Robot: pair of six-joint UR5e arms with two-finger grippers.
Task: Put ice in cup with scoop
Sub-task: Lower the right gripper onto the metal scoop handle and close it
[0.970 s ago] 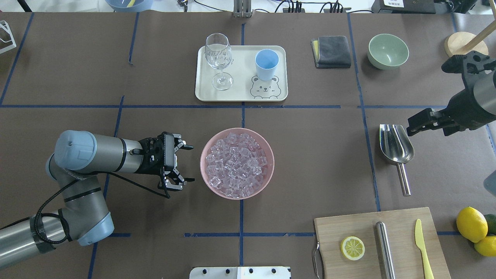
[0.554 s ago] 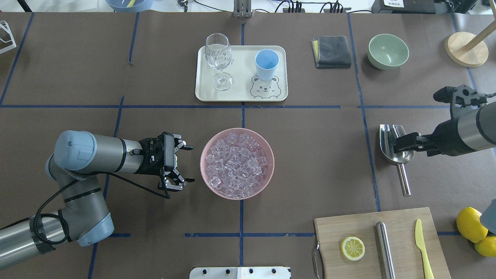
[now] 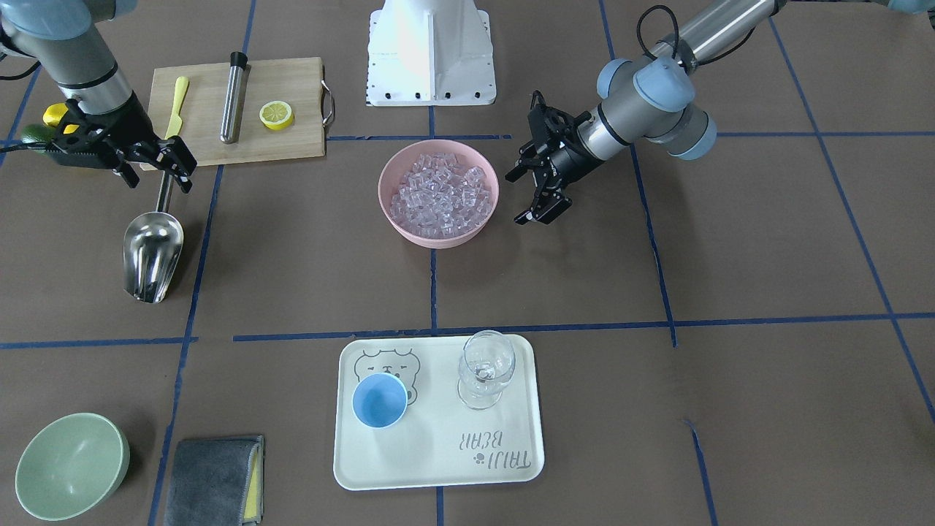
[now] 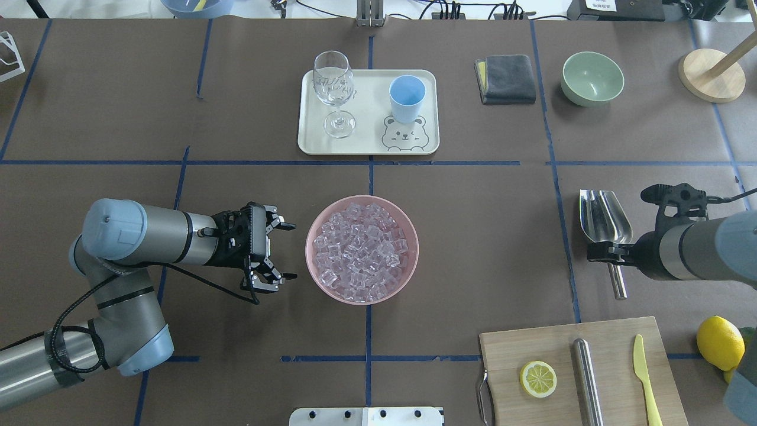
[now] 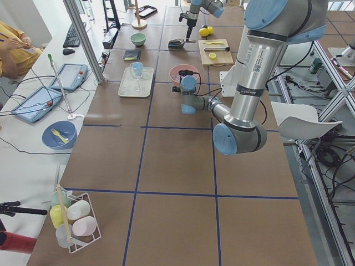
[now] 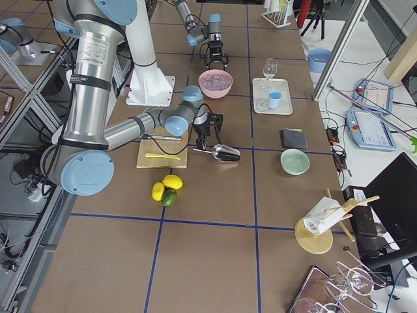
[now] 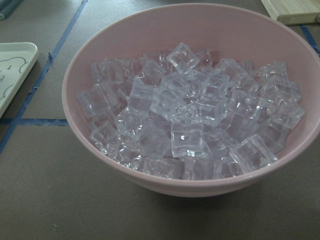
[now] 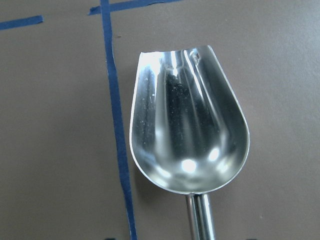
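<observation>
Ice (image 4: 361, 248) lay heaped in the pink bowl (image 4: 309, 251) at the table's middle, with the left gripper (image 4: 288, 249) just beside the rim, its jaws spread wide and empty. The scoop (image 4: 602, 220) lay flat on the table at the robot's right, trough pointing away from the robot, and the right gripper (image 3: 162, 179) hung over the rod handle close to the trough, jaws parted to either side of it and not clamped. The light-blue cup (image 4: 407, 97) stood upright on the cream tray (image 4: 366, 118) beside a stemmed glass (image 4: 334, 89), well apart from bowl and scoop.
</observation>
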